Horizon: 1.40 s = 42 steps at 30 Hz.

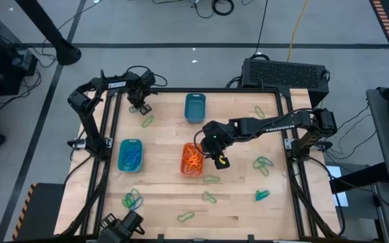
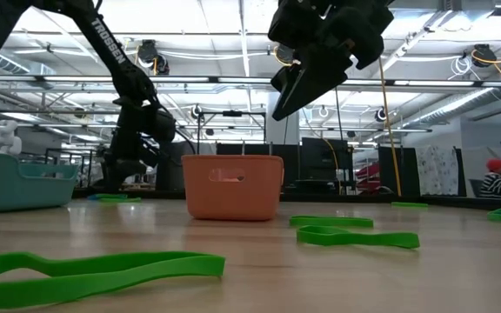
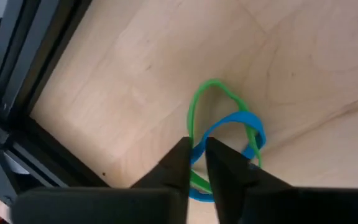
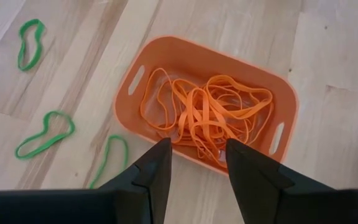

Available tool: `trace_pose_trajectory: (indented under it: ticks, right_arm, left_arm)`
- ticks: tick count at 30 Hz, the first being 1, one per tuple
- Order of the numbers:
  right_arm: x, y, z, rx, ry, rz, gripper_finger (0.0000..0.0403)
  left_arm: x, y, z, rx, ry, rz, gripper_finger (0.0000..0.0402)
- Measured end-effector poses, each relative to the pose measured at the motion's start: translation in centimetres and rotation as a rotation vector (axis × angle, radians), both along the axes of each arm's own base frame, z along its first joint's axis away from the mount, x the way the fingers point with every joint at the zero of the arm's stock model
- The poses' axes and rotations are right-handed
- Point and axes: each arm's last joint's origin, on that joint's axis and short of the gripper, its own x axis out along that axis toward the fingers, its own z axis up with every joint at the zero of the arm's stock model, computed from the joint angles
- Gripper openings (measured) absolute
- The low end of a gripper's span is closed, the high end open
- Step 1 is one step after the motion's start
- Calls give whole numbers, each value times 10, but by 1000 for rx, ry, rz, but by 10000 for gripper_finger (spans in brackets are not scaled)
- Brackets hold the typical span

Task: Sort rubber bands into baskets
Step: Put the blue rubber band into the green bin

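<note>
Pale plywood is filling the tabletop (image 1: 235, 202) I'm working over, with green loops scattered across it and three baskets sitting in the middle stretch. I'm holding the left gripper (image 3: 195, 154) low at the far left corner, where its fingers are standing nearly together around the overlap of a blue band (image 3: 238, 127) and a green band (image 3: 211, 102) that are lying crossed on the wood; whether either strand is actually being pinched, I cannot tell. I'm keeping the right gripper (image 4: 194, 163) hanging above the right edge of the orange basket (image 4: 166, 59), jaws parted and holding nothing, with a tangle of orange bands (image 4: 207, 115) lying inside the tub.

The turquoise basket (image 1: 130, 154) is already carrying several bands, and the dark teal basket (image 1: 194, 106) is waiting at the far side, its contents too small for me to read. Plenty of green loops are lying unsorted along the near and right sides.

My worry is the crossed pair on the left: because the two colours are lying interlocked, lifting here is likely dragging both up together, and one is ending up in the wrong tub. A thin strand could also be slipping out of the narrow tips on the way, or snapping loose and flying off the table edge, which is lying just beside that gripper
</note>
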Motion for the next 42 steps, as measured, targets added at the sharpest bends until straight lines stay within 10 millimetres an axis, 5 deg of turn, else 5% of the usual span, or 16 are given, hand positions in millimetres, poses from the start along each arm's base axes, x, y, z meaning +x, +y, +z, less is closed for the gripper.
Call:
trace_pose_trajectory:
  ticks: [4,12,23,32,42]
  right_arm:
    - [0,0,0,10,5,-13,144]
    - [-1,1,-1,11,21,-11,144]
    - [-1,1,-1,4,16,-2,144]
    - [-1,1,0,4,9,-2,144]
    - [-1,1,0,6,10,-4,144]
  left_arm:
    - [0,-1,-2,-19,-10,2,10]
    - [3,2,0,13,-36,24,3]
    - [-4,-24,67,94,-206,37,1]
    - [12,-87,108,17,-323,-78,1]
    - [39,-200,123,-127,-240,-191,0]
